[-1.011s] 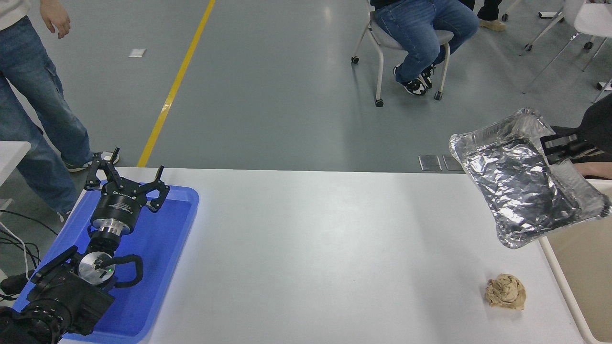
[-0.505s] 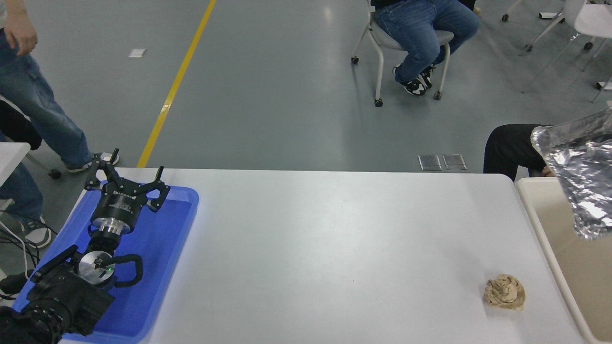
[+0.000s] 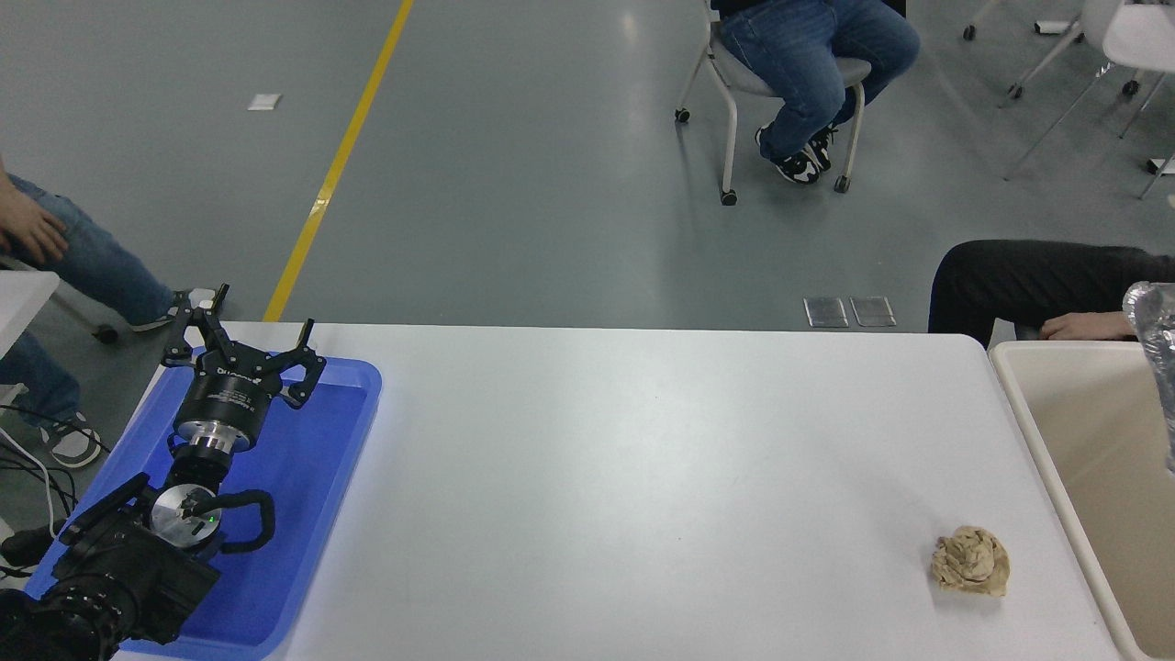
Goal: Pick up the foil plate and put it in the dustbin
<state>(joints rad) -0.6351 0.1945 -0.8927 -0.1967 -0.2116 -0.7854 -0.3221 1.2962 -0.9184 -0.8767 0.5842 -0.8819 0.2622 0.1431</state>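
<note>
Shiny crinkled aluminium-foil plate: only a narrow strip shows, at the right picture edge, hanging above the large beige plastic dustbin that stands off the worktop's right edge; the rest of the plate is cut off. Right arm and right claw are out of view, so what holds the plate, and whether the grip is clenched or let go, cannot be told. Left claw is parked over the flat blue plastic tray at the worktop's near-left corner, fingers spread wide and holding nothing. White worktop otherwise carries a small crumpled brown paper ball near its near-right corner, well apart from the plate. A person's hand rests just behind the dustbin's far rim. Judgement: carry step is nearly done, release over the bin remains. Risks: light foil may catch air and drift on release, landing on the rim or sliding to the floor if let go too near the bin's far edge; crumpled foil may snag on a finger and not drop cleanly; the nearby hand could be brushed if the arm swings further back.
</note>
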